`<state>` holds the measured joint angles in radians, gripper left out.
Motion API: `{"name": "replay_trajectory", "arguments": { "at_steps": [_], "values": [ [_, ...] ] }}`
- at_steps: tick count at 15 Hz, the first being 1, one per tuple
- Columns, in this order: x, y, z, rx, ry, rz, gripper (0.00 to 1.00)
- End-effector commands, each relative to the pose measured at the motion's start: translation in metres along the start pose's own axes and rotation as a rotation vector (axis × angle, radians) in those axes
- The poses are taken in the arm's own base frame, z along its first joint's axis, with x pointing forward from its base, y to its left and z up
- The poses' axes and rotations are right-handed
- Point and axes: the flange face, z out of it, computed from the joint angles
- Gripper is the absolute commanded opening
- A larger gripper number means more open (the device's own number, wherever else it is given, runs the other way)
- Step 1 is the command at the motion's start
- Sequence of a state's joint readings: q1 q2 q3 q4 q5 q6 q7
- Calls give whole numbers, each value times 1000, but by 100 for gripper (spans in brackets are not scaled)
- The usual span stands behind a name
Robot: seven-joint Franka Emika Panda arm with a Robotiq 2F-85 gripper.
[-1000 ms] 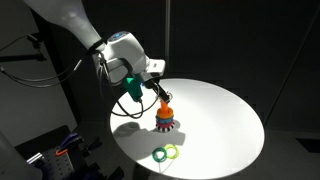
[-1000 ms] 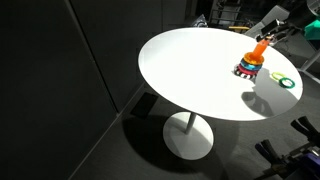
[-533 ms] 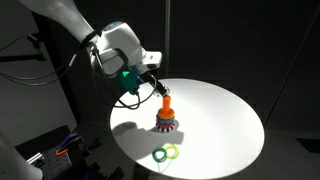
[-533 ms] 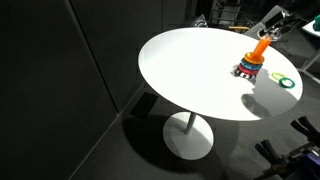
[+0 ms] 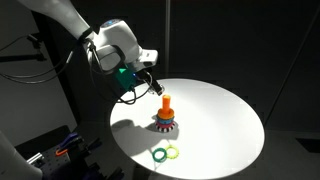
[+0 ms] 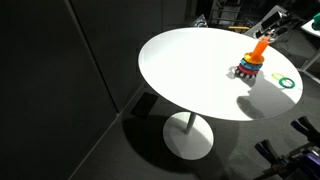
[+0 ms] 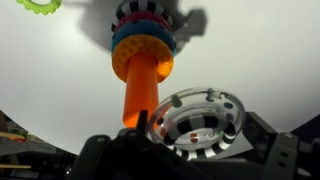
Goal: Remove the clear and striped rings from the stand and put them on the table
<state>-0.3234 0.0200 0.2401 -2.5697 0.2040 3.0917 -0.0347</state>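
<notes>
The stand (image 5: 166,116) is an orange post with stacked coloured rings at its base, near the middle of the round white table (image 5: 215,120). It also shows in an exterior view (image 6: 251,62) and in the wrist view (image 7: 143,75). My gripper (image 5: 150,83) hangs up and to the left of the post's tip, clear of it. In the wrist view the gripper (image 7: 195,140), nearly wide open, holds the clear ring (image 7: 232,108), which has small coloured beads inside. Black and white stripes show just under the clear ring; I cannot tell if they are a separate ring.
Green rings (image 5: 166,153) lie flat on the table near its front edge, also in an exterior view (image 6: 286,82) and the wrist view (image 7: 40,5). Dark walls surround the table. Cables and equipment stand at the left (image 5: 50,150).
The gripper has risen and moved left, away from the post, carrying the clear ring off the stand's tip. The stand and green rings have not moved.
</notes>
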Motion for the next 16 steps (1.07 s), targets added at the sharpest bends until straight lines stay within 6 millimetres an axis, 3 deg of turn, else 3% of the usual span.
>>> {"name": "replay_trajectory", "arguments": {
  "at_steps": [1,12,16],
  "values": [
    [-5,-2,3,13,-37,-1,68],
    [-29,14,31,39,-140,36,68],
    [-46,23,43,33,-169,31,68]
  ]
}}
